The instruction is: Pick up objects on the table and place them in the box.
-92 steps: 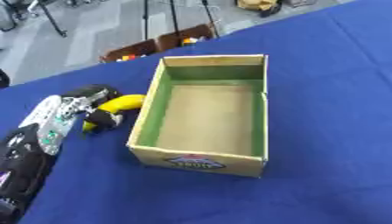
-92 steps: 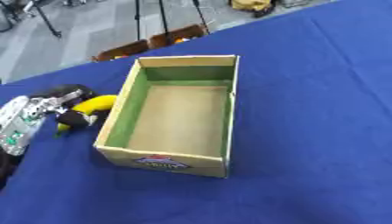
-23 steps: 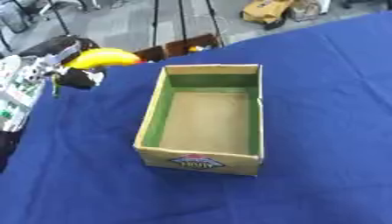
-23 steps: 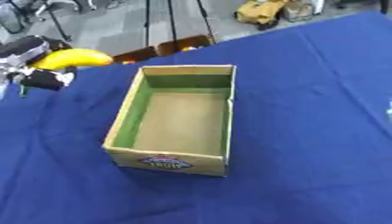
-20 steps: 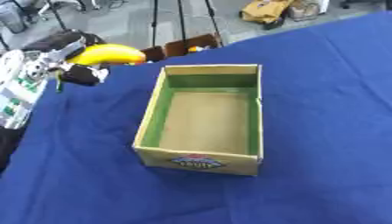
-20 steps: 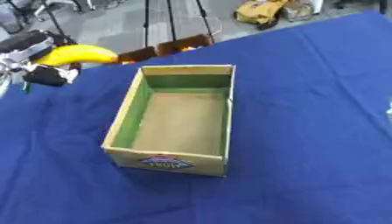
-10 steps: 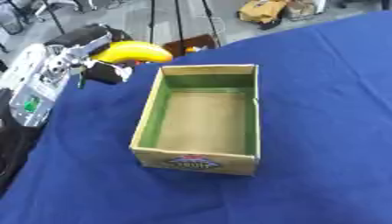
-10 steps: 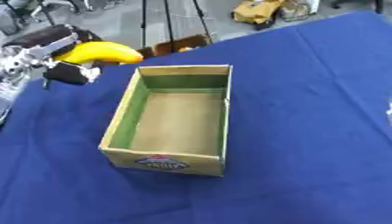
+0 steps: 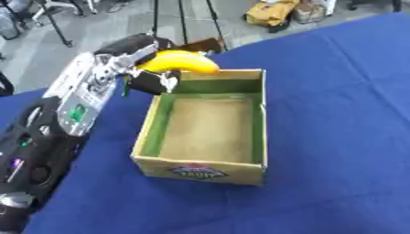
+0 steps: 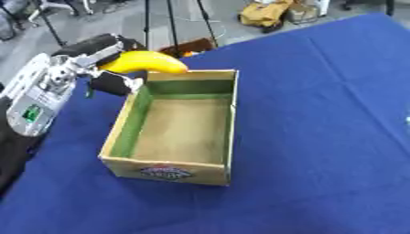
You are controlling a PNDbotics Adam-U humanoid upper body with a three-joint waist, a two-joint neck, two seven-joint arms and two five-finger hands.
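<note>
A yellow banana hangs in the air over the far left corner of the cardboard box, held by my left hand, whose fingers curl round its left end. The box is open at the top, with green inner walls, a bare brown floor and a label on its near side. Nothing lies inside it. The left arm runs up from the lower left of the view. My right hand shows in neither view.
The box stands on a blue cloth-covered table. Beyond the table's far edge are grey floor, black stands and a yellow bag. Blue cloth stretches to the right of the box and in front of it.
My left hand has carried the banana to the right, from left of the box to above its far left corner. The box has stayed put.
</note>
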